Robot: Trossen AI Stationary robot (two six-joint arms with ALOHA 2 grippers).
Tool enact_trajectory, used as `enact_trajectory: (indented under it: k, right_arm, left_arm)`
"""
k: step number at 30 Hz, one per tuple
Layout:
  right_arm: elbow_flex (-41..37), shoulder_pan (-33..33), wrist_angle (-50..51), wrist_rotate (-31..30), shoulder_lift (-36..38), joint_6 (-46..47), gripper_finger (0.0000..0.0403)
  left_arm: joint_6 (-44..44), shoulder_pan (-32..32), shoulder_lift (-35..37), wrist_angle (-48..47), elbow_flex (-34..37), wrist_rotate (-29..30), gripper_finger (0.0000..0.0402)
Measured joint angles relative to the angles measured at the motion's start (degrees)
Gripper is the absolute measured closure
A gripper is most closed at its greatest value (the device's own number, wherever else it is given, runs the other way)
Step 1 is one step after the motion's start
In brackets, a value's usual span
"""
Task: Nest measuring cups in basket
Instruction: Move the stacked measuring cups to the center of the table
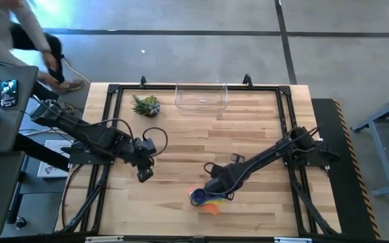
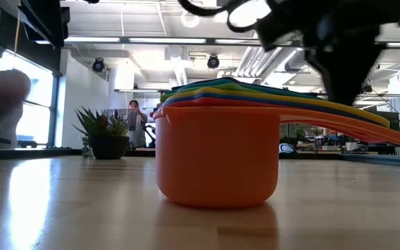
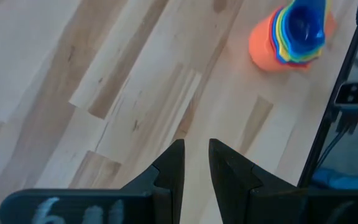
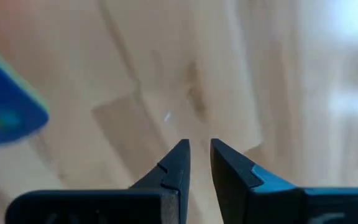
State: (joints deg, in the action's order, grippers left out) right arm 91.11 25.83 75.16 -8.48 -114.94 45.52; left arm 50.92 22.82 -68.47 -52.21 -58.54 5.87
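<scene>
The measuring cups [image 1: 204, 200] sit nested in one stack on the wood near the table's near edge, with the orange one at the bottom resting on its base [image 2: 217, 153] and the blue one on top [image 3: 300, 25]. Their flat handles fan out to one side. My right gripper [image 4: 197, 149] hovers just beside the stack [image 1: 218, 191], fingers slightly open, over bare wood. A blue handle [image 4: 5, 115] lies off to its side. My left gripper [image 3: 196, 149] waits slightly open, left of the middle of the table [image 1: 144, 175]. The clear basket [image 1: 201, 104] stands at the far edge.
A small spiky plant in a dark pot [image 1: 146, 106] stands left of the basket, near the far edge. A person [image 1: 19, 34] is beyond the table's far left corner, by a desk with a phone. Bare wood lies between the stack and the basket.
</scene>
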Motion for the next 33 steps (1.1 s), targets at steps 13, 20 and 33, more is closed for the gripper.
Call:
enact_trajectory:
  k: [13, 20, 33]
  right_arm:
    - [-3.04, 11.11, -19.03, 11.9, 3.94, 25.25, 0.0347]
    - [-3.02, 13.62, -36.85, 7.94, 3.7, 30.98, 0.0354]
    - [-3.02, 8.18, -48.34, 7.55, -1.06, 22.05, 0.0389]
  left_arm:
    - [-0.04, 1.73, -1.15, 0.2, 0.0, 3.69, 0.0339]
    - [-0.09, 1.6, -1.13, 0.2, 0.0, 5.44, 0.0339]
    - [-1.07, 1.58, -1.13, 0.23, 0.0, 5.44, 0.0339]
